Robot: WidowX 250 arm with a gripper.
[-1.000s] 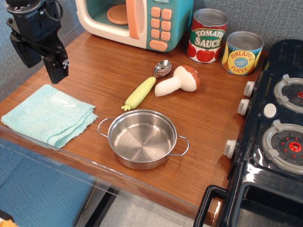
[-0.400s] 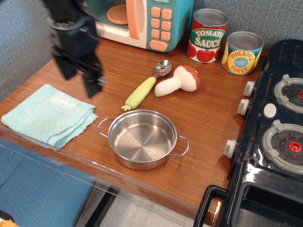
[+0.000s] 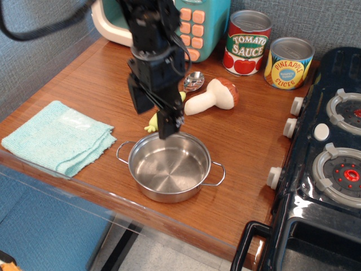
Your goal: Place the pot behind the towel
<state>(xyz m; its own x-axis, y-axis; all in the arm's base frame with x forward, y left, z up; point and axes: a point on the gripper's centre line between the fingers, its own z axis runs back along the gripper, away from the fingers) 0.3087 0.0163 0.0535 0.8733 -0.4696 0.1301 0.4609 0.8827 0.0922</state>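
- The towel [image 3: 56,137] lies folded flat at the left front of the wooden tabletop [image 3: 107,79], close to the front edge.
- Right of it, and apart from it, the pot [image 3: 169,166] sits upright and empty near the front edge, one wire handle pointing toward the towel.
- The claw [image 3: 153,112] hangs above the pot's back rim, its two dark fingers spread apart with nothing between them.
- Behind the claw, a yellow-green toy vegetable [image 3: 153,119] is mostly hidden.
- A spoon [image 3: 194,81] and a toy mushroom [image 3: 214,96] lie further back.
- A toy microwave [image 3: 197,28], a tomato sauce can [image 3: 247,43] and a pineapple can [image 3: 289,63] line the back.
- A black toy stove [image 3: 333,164] fills the right side.
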